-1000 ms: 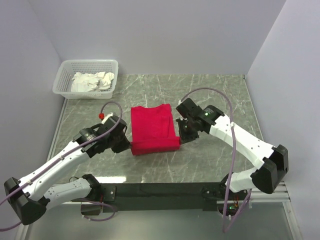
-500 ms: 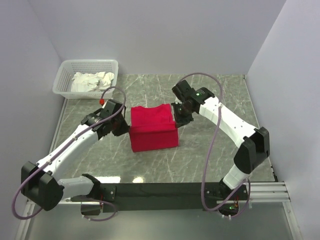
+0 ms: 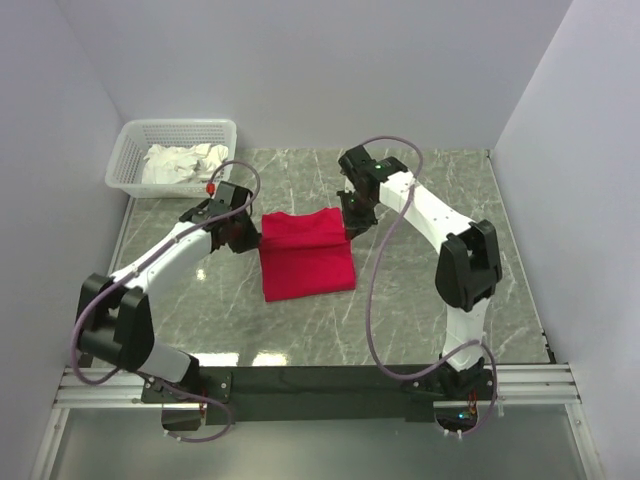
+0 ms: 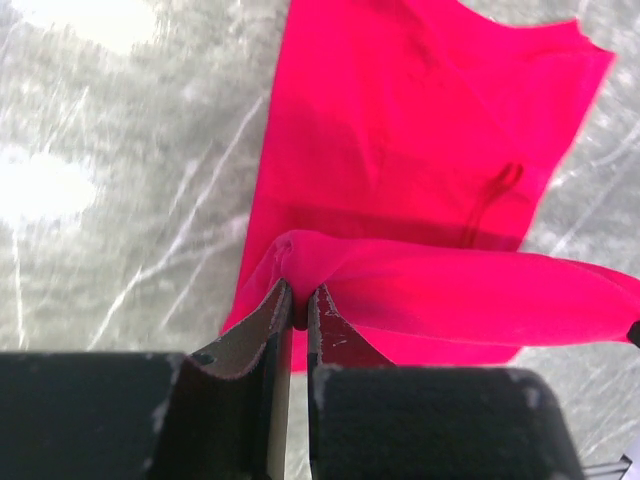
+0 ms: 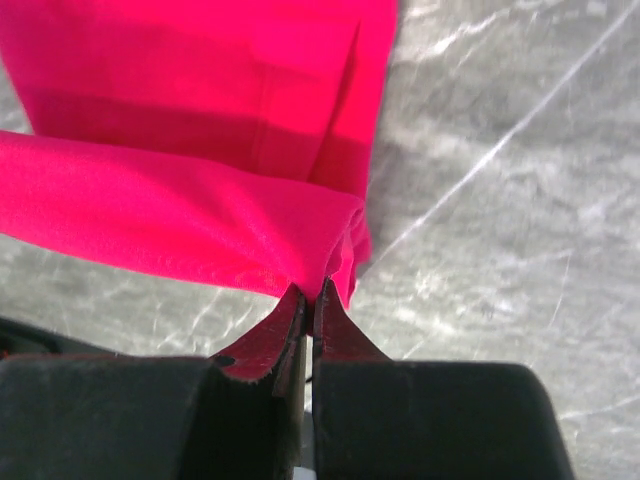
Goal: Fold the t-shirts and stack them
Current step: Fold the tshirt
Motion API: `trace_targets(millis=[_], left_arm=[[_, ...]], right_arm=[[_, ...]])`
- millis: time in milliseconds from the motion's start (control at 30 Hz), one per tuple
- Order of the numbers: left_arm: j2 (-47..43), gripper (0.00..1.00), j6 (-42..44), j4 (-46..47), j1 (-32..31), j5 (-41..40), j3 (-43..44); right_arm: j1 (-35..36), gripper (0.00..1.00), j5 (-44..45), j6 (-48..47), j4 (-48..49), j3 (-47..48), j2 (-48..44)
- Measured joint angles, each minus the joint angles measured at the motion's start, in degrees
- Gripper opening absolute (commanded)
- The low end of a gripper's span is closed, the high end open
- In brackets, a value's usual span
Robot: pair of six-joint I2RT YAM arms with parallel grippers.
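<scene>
Red shirt (image 3: 308, 258) gripped at both ends: left jaws clenching on fold's left corner, right jaws on right corner, stretching lifted edge taut between them, likely for square fold. Rest lying flat on worktop (image 3: 420, 300) beyond jaws.

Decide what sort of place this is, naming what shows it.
Probably a robot test cell: plain walls box in a marble-patterned table, and the left pincer and right pincer hold a red t-shirt.

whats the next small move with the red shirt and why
Probably lower both and lay the lifted edge flat, then open: left tool and right tool each pinch a corner of the red t-shirt, held above its flat layer.
</scene>
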Motion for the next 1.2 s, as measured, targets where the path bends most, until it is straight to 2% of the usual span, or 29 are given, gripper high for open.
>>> trace_targets(millis=[400,633,767,900,1067,1200], left_arm=[[13.49,0.01,2.1,7.89,2.95,1.97,1.25],[17.88,0.01,2.51,10.4,3.48,2.89,0.57],[17.88,0.01,2.43,12.02,3.45,4.11,-1.46],[15.12,0.01,1.27,15.19,2.49,4.92,-6.21],[7.78,0.01,-1.27,15.82,-2.91,4.57,-14.47],[0.02,0.01,-4.7,12.57,-8.35,4.17,-20.46]], right_arm=[[-1.75,0.0,-0.04,-1.25,5.64,2.36,9.49],[-1.99,0.0,-0.35,-1.16,11.08,-0.94,12.63],[-1.99,0.0,-2.08,-0.28,14.99,-6.97,12.22],[-1.84,0.0,-3.45,1.03,19.89,-15.58,6.88],[0.22,0.0,-4.2,2.49,22.23,-26.99,-0.76],[2.91,0.0,-3.98,3.5,21.62,-34.29,-6.64]])
